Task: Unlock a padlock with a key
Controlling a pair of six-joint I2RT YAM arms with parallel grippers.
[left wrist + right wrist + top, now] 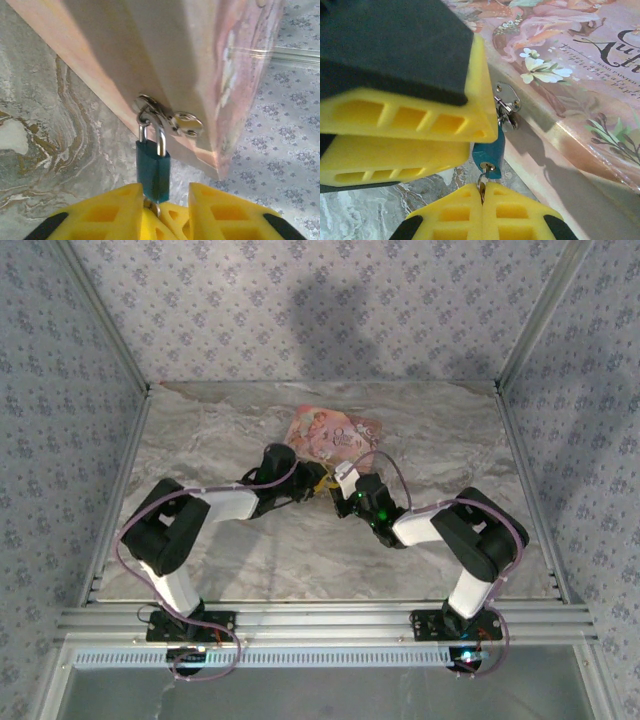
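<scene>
Blue padlock [153,170], hanging from hasp [155,112] of pink box [200,50] on table [50,140]. At keyhole: key [481,186], pinched by closed right gripper [482,194]. Just short of padlock body: left gripper [166,194], parted, not clamping.

Pink picture box [333,432] lying flat, far centre of marbled table [230,560]; silvery hasp [507,96] on its near side. Patterned wallpaper walls [300,310] left, far, right.
</scene>
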